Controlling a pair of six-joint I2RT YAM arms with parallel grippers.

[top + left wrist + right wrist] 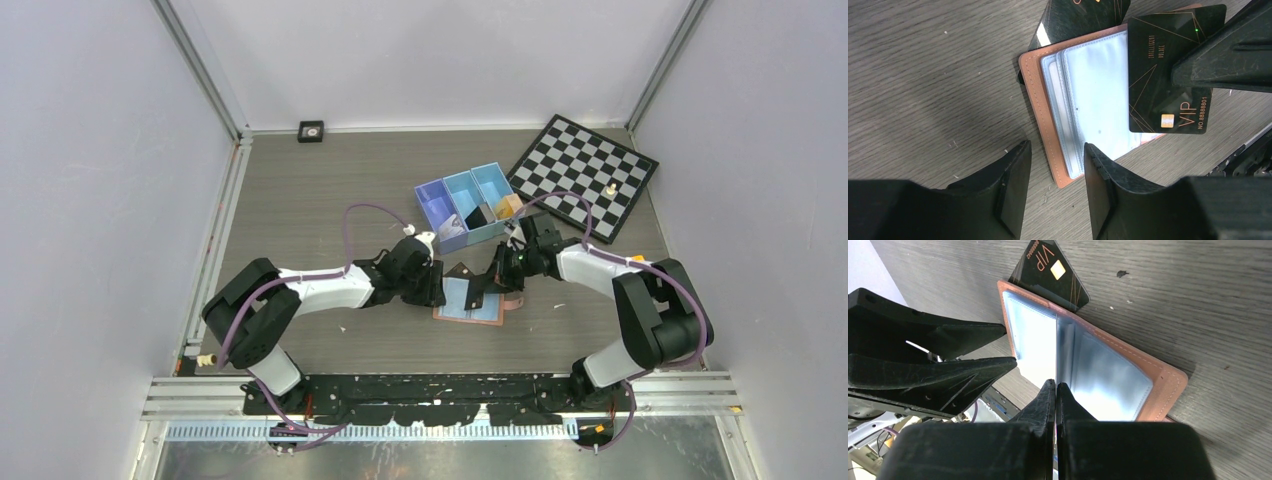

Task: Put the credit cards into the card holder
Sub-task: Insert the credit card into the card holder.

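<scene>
As the card (1158, 75) looks thin, stiff and slick, right tool (1056, 385) clamps it by one edge over the open wallet (1093, 100), left tool (1057, 147) open astride the wallet's edge.

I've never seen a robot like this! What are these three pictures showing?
It is a robot: a left arm and a right arm at a table. One picture looks down from above. The other two come from cameras on the wrists. On the table lie an open wallet, a blue bin and a chessboard. The right gripper is shut on a black card over the wallet. The left gripper is open at the wallet's edge. A second card pokes out from under the wallet.
</scene>
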